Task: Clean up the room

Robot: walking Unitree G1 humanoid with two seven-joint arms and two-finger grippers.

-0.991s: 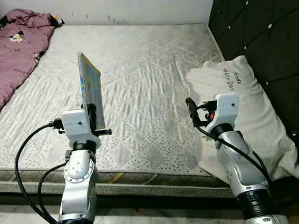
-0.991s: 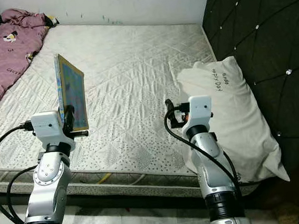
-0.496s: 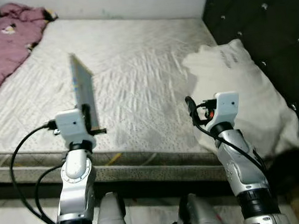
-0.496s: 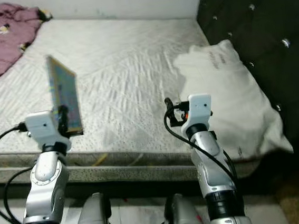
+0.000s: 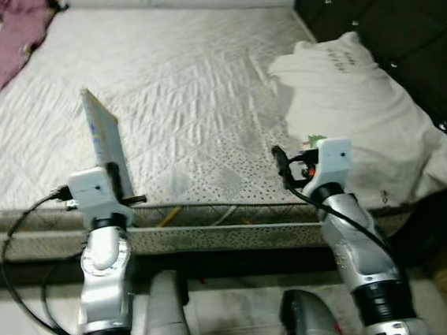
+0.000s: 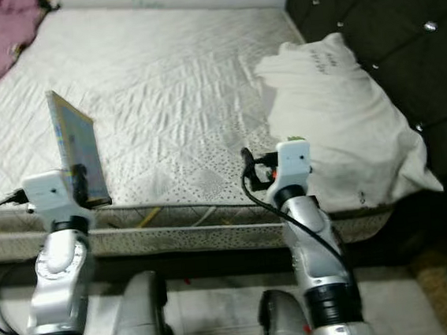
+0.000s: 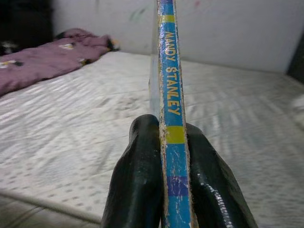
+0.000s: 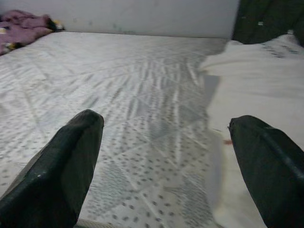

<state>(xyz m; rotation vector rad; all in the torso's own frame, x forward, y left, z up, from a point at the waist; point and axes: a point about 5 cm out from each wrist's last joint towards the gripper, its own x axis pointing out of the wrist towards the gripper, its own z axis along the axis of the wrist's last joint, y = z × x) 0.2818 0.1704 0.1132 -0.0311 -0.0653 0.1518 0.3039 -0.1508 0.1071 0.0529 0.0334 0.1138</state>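
Two arms were raised before us at the near edge of the mattress [image 5: 199, 83], which ran away toward the wall with a white pillow [image 5: 361, 115] against the dark headboard on our right. We carried a thin book [image 5: 104, 139] upright in the left gripper [image 7: 164, 156], its long axis pointing up and its spine toward the wrist, both black fingers [image 7: 137, 175] pinching the lower end. It stood just over the mattress edge, well apart from the pillow. Our right gripper [image 8: 166, 166] hovered with its fingers spread wide and nothing between them, nearer the pillow, so we judged the left arm alone would place the book.
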